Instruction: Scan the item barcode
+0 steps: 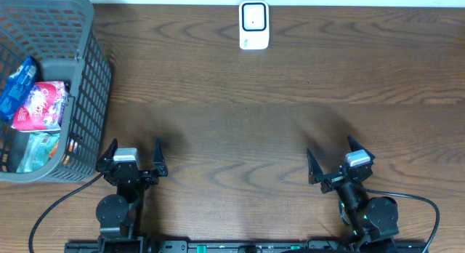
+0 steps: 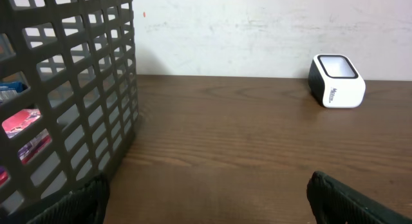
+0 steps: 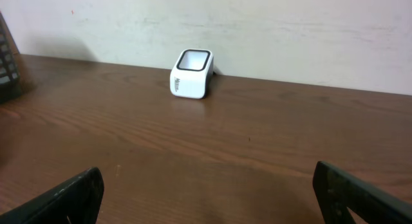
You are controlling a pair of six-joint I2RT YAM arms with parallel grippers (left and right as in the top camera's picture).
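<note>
- Scanner rests on the desk, a dark brown wood surface with a white wall behind it.
- Basket: grey mesh, at the left desk edge, near the left hand.
- Left hand: at the near edge, fingers spread wide, holding nothing.
- Right hand: at the near edge, fingers spread wide, holding nothing, well apart from the scanner.
- Scanner: white with a dark top window, upright at the far edge, centre.
- Red packet, blue packet and teal packet lie inside the basket.

Perhaps shop checkout: scanner, basket
</note>
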